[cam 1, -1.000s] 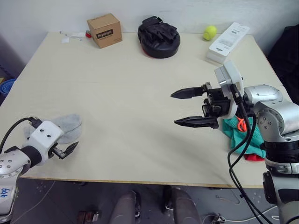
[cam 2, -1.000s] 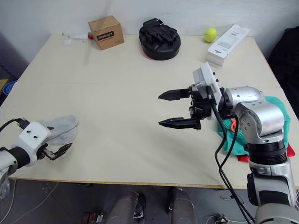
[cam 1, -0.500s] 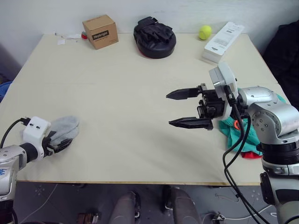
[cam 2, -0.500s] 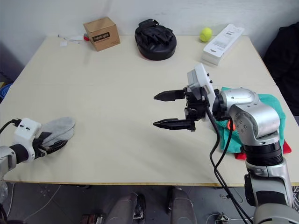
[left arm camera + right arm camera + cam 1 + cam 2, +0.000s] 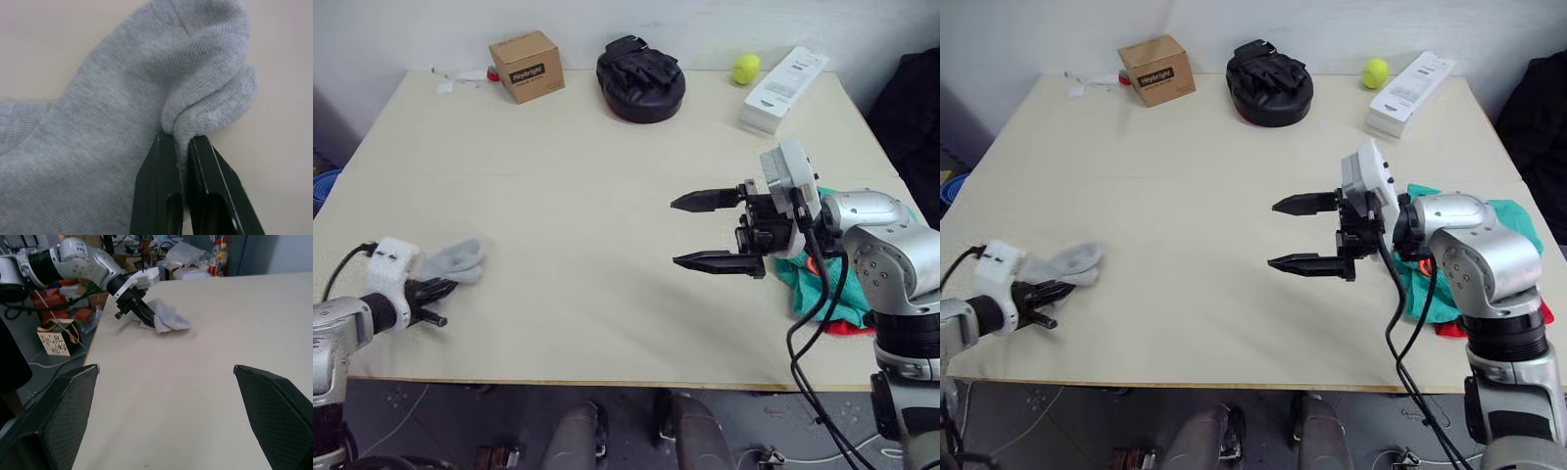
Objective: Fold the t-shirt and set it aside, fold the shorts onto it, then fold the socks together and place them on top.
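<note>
Now the left gripper [image 5: 433, 290] is clamped on a fold of the grey socks [image 5: 453, 261], at the near edge of the pale wooden counter [image 5: 578, 186]. Wide apart stand the right gripper [image 5: 710, 231]'s fingers over bare counter, with the teal shorts [image 5: 822, 289] behind it on the red t-shirt [image 5: 847, 329]. Far beyond it lie a cardboard box [image 5: 527, 65], black mitt [image 5: 641, 77], tennis ball [image 5: 745, 68] and white box [image 5: 783, 76].

Table [image 5: 558, 196] centre bare, wide open lane btwn socks [image 5: 455, 261] at near-left edge and right gripper [image 5: 710, 233]. Far edge cluttered: cardboard box [image 5: 527, 65], black pad [image 5: 641, 78], tennis ball [image 5: 746, 69], white box [image 5: 783, 75]. Near-right blocked by shorts [image 5: 822, 284] heap w/ t-shirt [image 5: 847, 328] under.
</note>
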`<action>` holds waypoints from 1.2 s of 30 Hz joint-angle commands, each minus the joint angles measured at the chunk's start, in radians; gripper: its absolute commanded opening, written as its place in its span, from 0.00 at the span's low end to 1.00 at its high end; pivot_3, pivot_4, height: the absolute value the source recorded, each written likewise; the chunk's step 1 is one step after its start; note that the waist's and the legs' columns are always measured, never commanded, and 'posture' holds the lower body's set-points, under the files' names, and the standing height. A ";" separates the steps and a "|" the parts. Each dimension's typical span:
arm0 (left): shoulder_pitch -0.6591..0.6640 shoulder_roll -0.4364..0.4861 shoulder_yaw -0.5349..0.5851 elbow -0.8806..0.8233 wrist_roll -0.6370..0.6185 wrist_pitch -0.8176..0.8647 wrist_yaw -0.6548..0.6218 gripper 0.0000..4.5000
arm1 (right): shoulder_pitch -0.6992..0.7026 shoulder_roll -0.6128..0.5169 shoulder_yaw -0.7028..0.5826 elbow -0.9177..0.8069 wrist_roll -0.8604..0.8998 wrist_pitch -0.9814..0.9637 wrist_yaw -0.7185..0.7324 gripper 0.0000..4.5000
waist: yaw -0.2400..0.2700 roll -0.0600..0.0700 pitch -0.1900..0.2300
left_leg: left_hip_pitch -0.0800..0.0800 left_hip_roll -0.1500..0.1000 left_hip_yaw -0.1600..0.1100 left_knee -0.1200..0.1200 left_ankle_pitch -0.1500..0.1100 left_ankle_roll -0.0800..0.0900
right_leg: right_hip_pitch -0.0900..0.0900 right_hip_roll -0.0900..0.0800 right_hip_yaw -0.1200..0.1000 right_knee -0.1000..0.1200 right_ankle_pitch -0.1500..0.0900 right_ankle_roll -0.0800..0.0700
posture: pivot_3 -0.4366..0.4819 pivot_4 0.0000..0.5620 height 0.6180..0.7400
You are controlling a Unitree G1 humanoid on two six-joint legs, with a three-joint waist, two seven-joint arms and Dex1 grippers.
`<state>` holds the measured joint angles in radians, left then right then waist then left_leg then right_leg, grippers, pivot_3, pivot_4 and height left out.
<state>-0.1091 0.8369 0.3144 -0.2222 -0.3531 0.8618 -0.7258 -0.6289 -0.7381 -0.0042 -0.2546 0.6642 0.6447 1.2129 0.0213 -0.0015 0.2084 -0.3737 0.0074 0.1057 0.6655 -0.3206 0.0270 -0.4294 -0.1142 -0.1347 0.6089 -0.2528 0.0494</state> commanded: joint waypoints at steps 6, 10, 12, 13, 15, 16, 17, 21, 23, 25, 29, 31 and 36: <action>-0.287 -0.084 -0.371 -0.129 0.017 -0.060 -0.047 0.00 | 0.070 -0.047 0.004 -0.053 -0.114 -0.130 -0.006 1.00 | 0.006 -0.001 0.000 | 0.000 0.000 0.001 0.000 0.003 0.004 | 0.000 0.001 0.000 0.001 0.000 0.000 | 0.48 0.27 1.00; -0.451 -0.193 -0.506 -0.056 0.057 -0.053 -0.031 0.00 | 0.114 -0.056 0.028 -0.040 -0.208 -0.232 -0.025 1.00 | 0.003 -0.004 0.000 | -0.001 0.000 0.003 0.001 0.005 0.007 | 0.000 0.003 0.001 0.002 0.001 0.001 | 0.48 0.27 1.00; -0.513 -0.238 -0.608 -0.014 0.102 -0.029 -0.030 0.00 | 0.138 -0.059 0.027 -0.040 -0.226 -0.260 -0.027 1.00 | -0.001 -0.005 0.000 | 0.000 0.000 0.005 0.002 0.005 0.008 | 0.000 0.004 0.003 0.004 0.001 0.002 | 0.48 0.27 1.00; -0.535 -0.256 -0.652 0.001 0.117 -0.011 -0.031 0.00 | 0.148 -0.060 0.022 -0.047 -0.226 -0.264 -0.028 1.00 | -0.001 -0.005 0.000 | 0.000 0.001 0.006 0.002 0.005 0.008 | 0.000 0.005 0.003 0.003 0.001 0.002 | 0.48 0.27 1.00; -0.556 -0.286 -0.713 0.023 0.156 -0.038 -0.029 0.00 | 0.163 -0.061 0.006 -0.072 -0.213 -0.251 -0.038 1.00 | 0.000 -0.005 0.000 | 0.000 0.001 0.006 0.002 0.005 0.008 | 0.000 0.006 0.004 0.003 0.001 0.002 | 0.48 0.27 1.00; -0.559 -0.297 -0.726 0.027 0.164 -0.041 -0.028 0.00 | 0.170 -0.063 0.000 -0.083 -0.207 -0.245 -0.042 1.00 | 0.000 -0.005 0.000 | 0.000 0.002 0.006 0.002 0.005 0.008 | 0.000 0.006 0.004 0.003 0.001 0.002 | 0.48 0.27 1.00; -0.559 -0.307 -0.731 0.029 0.164 -0.039 -0.030 0.00 | 0.178 -0.064 -0.005 -0.093 -0.205 -0.243 -0.047 1.00 | 0.000 -0.005 0.000 | 0.000 0.003 0.006 0.002 0.005 0.008 | 0.000 0.007 0.004 0.003 0.001 0.002 | 0.48 0.27 1.00; -0.553 -0.331 -0.701 0.015 0.133 0.002 -0.037 0.06 | 0.200 -0.063 -0.010 -0.117 -0.207 -0.239 -0.067 1.00 | 0.001 -0.005 0.000 | 0.000 0.003 0.006 0.004 0.005 0.008 | 0.000 0.007 0.004 0.002 0.001 0.001 | 0.48 0.27 1.00; -0.549 -0.339 -0.658 -0.005 0.085 0.043 -0.052 0.19 | 0.206 -0.060 -0.008 -0.132 -0.204 -0.233 -0.078 1.00 | 0.003 -0.005 0.000 | 0.000 0.003 0.005 0.006 0.005 0.008 | 0.000 0.007 0.004 0.001 0.001 0.001 | 0.48 0.27 1.00; -0.548 -0.338 -0.611 -0.032 0.038 0.080 -0.065 0.33 | 0.215 -0.059 -0.006 -0.142 -0.203 -0.231 -0.085 1.00 | 0.003 -0.006 0.000 | 0.000 0.003 0.005 0.007 0.005 0.008 | 0.000 0.006 0.004 0.002 0.001 0.001 | 0.48 0.27 1.00; -0.543 -0.291 -0.511 -0.107 -0.056 0.077 -0.134 0.63 | 0.225 -0.062 0.000 -0.148 -0.211 -0.240 -0.090 1.00 | 0.002 -0.006 0.000 | -0.001 0.003 0.004 0.008 0.005 0.008 | 0.000 0.006 0.004 0.002 0.001 0.001 | 0.48 0.27 1.00; -0.528 -0.233 -0.467 -0.135 -0.052 -0.062 -0.200 0.78 | 0.224 -0.063 0.005 -0.151 -0.215 -0.241 -0.092 1.00 | 0.001 -0.006 0.000 | -0.001 0.003 0.004 0.008 0.005 0.008 | 0.000 0.006 0.004 0.002 0.001 0.001 | 0.48 0.27 1.00; -0.523 -0.074 -0.463 0.003 0.066 -0.365 -0.318 1.00 | 0.226 -0.063 0.056 -0.139 -0.272 -0.286 -0.080 1.00 | 0.002 -0.005 0.000 | 0.000 0.004 0.005 0.008 0.005 0.007 | 0.001 0.006 0.004 0.003 0.000 0.000 | 0.48 0.27 1.00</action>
<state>-0.6408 0.7404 -0.1591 -0.2462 -0.3161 0.5981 -0.9930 -0.4022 -0.7868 0.0440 -0.3659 0.4054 0.3899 1.1282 0.0234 -0.0070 0.2088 -0.3736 0.0112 0.1107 0.6739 -0.3159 0.0336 -0.4290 -0.1079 -0.1312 0.6117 -0.2527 0.0497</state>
